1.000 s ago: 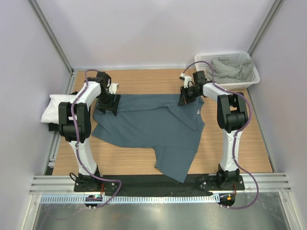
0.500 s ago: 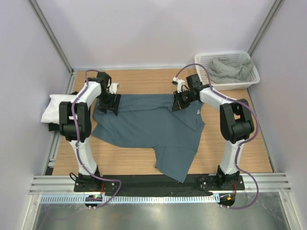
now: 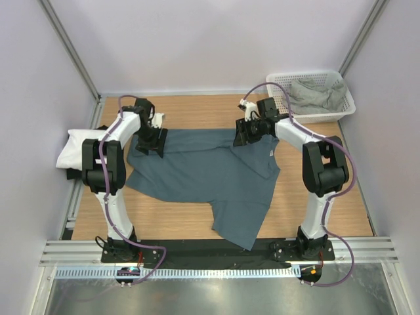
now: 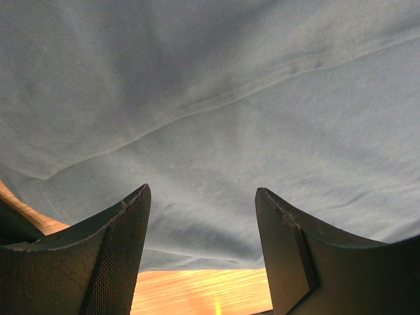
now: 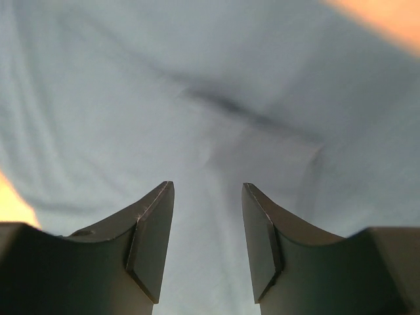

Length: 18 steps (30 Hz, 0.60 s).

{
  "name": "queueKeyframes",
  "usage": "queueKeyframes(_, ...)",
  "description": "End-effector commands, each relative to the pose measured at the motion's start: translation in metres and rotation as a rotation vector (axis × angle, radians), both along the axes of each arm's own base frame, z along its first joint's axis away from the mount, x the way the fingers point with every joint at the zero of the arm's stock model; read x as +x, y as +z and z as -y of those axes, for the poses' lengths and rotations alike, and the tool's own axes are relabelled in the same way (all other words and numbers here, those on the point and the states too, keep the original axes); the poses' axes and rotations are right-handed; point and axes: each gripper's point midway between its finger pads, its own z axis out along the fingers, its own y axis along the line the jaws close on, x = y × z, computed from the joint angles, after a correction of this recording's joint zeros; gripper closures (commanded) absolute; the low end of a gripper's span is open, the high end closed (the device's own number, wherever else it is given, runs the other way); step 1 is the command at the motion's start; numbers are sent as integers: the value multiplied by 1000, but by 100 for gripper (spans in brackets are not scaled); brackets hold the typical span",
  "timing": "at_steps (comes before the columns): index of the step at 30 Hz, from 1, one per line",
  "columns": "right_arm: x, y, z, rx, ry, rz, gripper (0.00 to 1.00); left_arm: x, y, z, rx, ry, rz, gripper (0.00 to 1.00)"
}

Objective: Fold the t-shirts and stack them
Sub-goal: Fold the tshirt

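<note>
- White t-shirt [image 3: 77,146] lies folded at the left edge of the counter [image 3: 274,183], close beside my left arm. A careless swing of that arm could knock it out of shape.
- My left gripper [image 4: 203,249] stands wide over the far left corner of the spread shirt, with nothing between its fingers [image 4: 115,256]. If I close too high I would pinch only a wrinkle, and the corner would slip out as I lift.
- Slate-blue t-shirt [image 3: 203,174] is spread across the middle of the counter, rumpled. Its nearest part reaches the rail by my bases, and dragging it could snag it there or pull the cloth off the edge.
- My right gripper [image 5: 208,243] is partly parted above the far right of that shirt and holds nothing. The wrist view is blurred, so I cannot tell whether the pads touch the cloth. Gripping on one side only, or at uneven heights, would skew the fold.
- Grey-green t-shirt [image 3: 315,95] sits crumpled in the mesh basket [image 3: 315,73] at the far right corner. My right elbow passes near it and could nudge the basket.
</note>
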Motion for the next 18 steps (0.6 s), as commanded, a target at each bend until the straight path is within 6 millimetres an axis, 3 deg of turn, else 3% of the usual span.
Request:
queueKeyframes(1, 41, 3, -1, -16, -7, 89, 48, 5, 4, 5, -6, -12, 25, 34)
queueKeyframes(6, 66, -6, -2, -27, -19, 101, 48, 3, 6, 3, 13, -20, 30, 34)
queueKeyframes(12, 74, -15, 0, -45, -25, 94, 48, 3, 6, 0, 31, -22, 34, 34)
queueKeyframes(18, 78, -14, 15, -68, -55, 105, 48, 7, 4, 2, 20, -17, 28, 34)
